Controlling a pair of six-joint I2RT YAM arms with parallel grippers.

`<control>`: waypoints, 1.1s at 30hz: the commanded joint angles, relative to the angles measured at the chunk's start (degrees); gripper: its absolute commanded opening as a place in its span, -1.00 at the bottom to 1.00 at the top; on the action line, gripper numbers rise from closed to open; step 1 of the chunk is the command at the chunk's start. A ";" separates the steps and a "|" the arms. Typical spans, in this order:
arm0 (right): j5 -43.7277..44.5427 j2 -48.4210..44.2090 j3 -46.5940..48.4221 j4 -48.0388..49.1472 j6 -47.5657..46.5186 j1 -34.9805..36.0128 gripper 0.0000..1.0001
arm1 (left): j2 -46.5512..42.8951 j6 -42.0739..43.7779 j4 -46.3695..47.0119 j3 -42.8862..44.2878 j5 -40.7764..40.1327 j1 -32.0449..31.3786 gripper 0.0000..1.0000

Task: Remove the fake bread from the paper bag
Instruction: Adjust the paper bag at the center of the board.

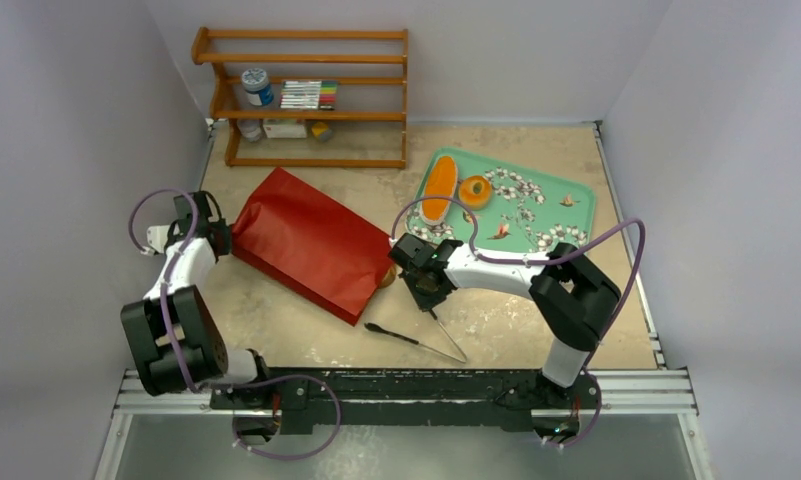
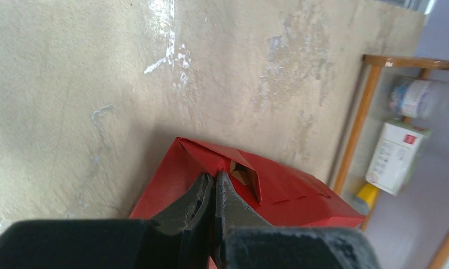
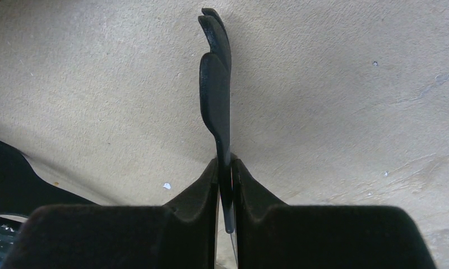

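The red paper bag [image 1: 311, 245] lies flat on the table, its mouth towards the right. A brown bread piece [image 1: 387, 277] peeks out at the mouth. A long oval loaf [image 1: 438, 188] and a round bun [image 1: 475, 190] lie on the green tray [image 1: 556, 190]. My left gripper [image 1: 214, 228] is shut on a fold at the bag's closed left end [image 2: 278, 185], fingertips together [image 2: 215, 176]. My right gripper [image 1: 426, 278] sits just right of the bag's mouth, shut [image 3: 226, 162] on one arm of black-tipped tongs [image 3: 216, 84].
The tongs' other arm [image 1: 406, 338] lies on the table in front of the bag. A wooden shelf [image 1: 306, 95] with a jar, markers and a box stands at the back left. Walls close in on three sides.
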 commanded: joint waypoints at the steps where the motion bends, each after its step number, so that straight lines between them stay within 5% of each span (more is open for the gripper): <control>1: 0.37 -0.99 0.52 -0.68 0.69 0.23 -0.69 | 5.30 7.33 3.13 6.18 0.99 0.88 -1.00; 8: 1.62 1.52 2.96 -1.64 0.12 0.25 -0.25 | 10.80 11.54 1.85 9.37 3.83 1.05 -0.51; 14: 4.44 -1.94 2.92 -1.19 0.17 0.25 -0.02 | 13.55 13.55 0.03 10.74 5.83 1.32 -0.30; 18: 5.63 -6.42 1.89 -0.95 0.71 0.23 0.39 | 14.22 14.18 -0.47 11.04 5.36 1.41 -0.18; 19: 5.85 -7.56 1.59 -0.98 0.75 0.17 0.83 | 14.43 14.20 -0.69 11.21 5.02 1.41 -0.16; 20: 6.21 -8.77 1.32 -1.09 0.86 0.31 0.97 | 14.55 14.37 -0.85 11.42 4.75 1.47 -0.14; 33: 4.53 -13.37 -4.07 -2.10 3.95 1.40 0.82 | 19.91 17.88 -1.68 18.43 2.72 2.45 -0.10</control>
